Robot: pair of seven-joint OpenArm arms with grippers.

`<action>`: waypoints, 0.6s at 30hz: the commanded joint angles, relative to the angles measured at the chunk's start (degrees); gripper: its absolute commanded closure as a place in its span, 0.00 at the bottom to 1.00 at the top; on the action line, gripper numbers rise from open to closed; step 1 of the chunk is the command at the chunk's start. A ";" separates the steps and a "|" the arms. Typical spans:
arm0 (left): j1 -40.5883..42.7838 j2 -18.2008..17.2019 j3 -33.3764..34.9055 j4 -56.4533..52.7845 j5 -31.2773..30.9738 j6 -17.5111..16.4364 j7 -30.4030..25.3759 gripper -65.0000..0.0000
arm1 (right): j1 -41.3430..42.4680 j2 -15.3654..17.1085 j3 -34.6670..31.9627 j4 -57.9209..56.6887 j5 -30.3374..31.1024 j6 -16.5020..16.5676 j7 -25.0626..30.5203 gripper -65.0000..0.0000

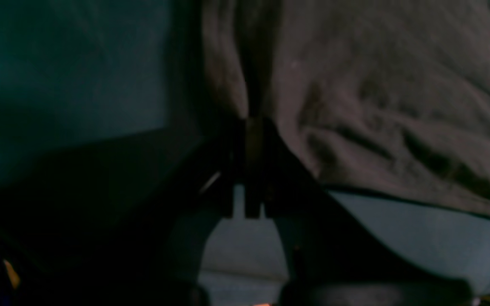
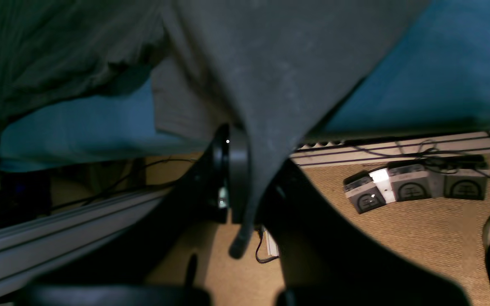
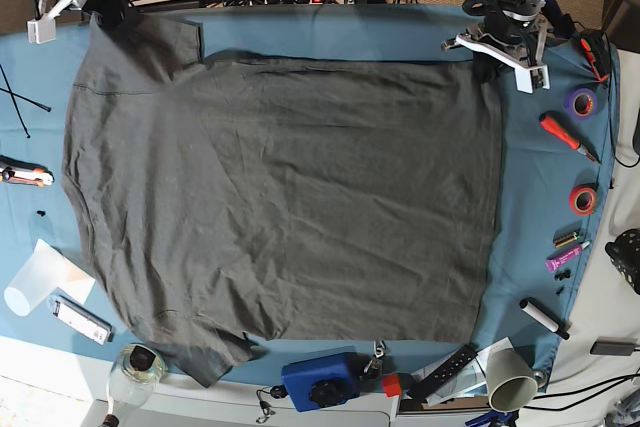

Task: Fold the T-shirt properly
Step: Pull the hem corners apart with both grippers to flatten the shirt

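My T-shirt (image 3: 290, 197) lies spread flat over the blue table cloth (image 3: 520, 247), and I see no fold in it yet, so by my reckoning nearly the whole job is still ahead: I am only at the corner-gripping stage.

Along the near edge, clutter sits right at the fabric: a blue box (image 3: 322, 379) just beside the lower sleeve, a glass jar (image 3: 135, 367) near that sleeve, a paper cup (image 3: 510, 377) further along. To one side a red screwdriver (image 3: 568, 137) and two tape rolls (image 3: 582, 199) lie on the narrow strip of cloth past the hem, so I have little room there; the shirt's middle is the open ground for carrying a fold across.

At the far edge, my left gripper (image 1: 251, 123) has its jaws pinched together on a pleat of the hem corner. My right gripper (image 2: 238, 178) is clamped on the far sleeve corner, fabric draped over it, beyond the table's edge with floor below.
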 commanded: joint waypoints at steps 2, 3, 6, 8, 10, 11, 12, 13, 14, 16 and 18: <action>0.52 -0.26 -0.13 2.01 0.92 -0.28 -0.68 1.00 | -0.52 0.83 3.37 0.83 1.18 0.43 1.07 1.00; 0.72 -0.37 -0.17 2.40 0.90 -0.28 -0.17 1.00 | -0.55 0.85 4.76 0.83 1.20 0.43 1.07 1.00; 1.86 -0.57 -0.24 3.50 0.87 -0.31 1.03 1.00 | -0.85 0.85 8.39 0.83 1.36 0.43 0.81 1.00; 2.84 -0.52 -0.22 4.00 0.87 -0.31 1.18 1.00 | -1.49 0.87 9.51 0.83 2.12 0.43 0.31 1.00; 3.76 -0.55 -0.24 4.37 0.90 -0.28 1.57 1.00 | -2.16 0.85 9.62 0.83 3.93 0.43 -1.60 1.00; 4.31 -0.57 -0.24 4.44 0.90 -0.31 1.53 1.00 | -2.60 0.81 9.62 0.83 4.94 0.43 -2.58 1.00; 4.87 -0.57 -0.24 4.52 0.90 -0.28 1.75 1.00 | -3.08 0.81 9.62 0.83 5.49 0.43 -3.17 1.00; 5.38 -0.57 -0.24 4.63 0.90 -0.28 1.81 1.00 | -3.65 0.81 9.62 0.83 5.73 0.43 -3.19 1.00; 6.12 -0.57 -0.24 4.81 0.90 -0.28 1.95 1.00 | -4.17 0.79 9.62 0.83 5.77 0.43 -3.19 1.00; 7.61 -0.57 -0.70 5.40 0.87 -0.31 1.97 1.00 | -5.22 0.66 9.62 0.83 5.77 0.43 -3.21 1.00; 9.22 -0.57 -1.79 6.51 0.87 -0.31 2.01 1.00 | -6.34 0.48 9.62 0.83 6.05 0.43 -3.30 1.00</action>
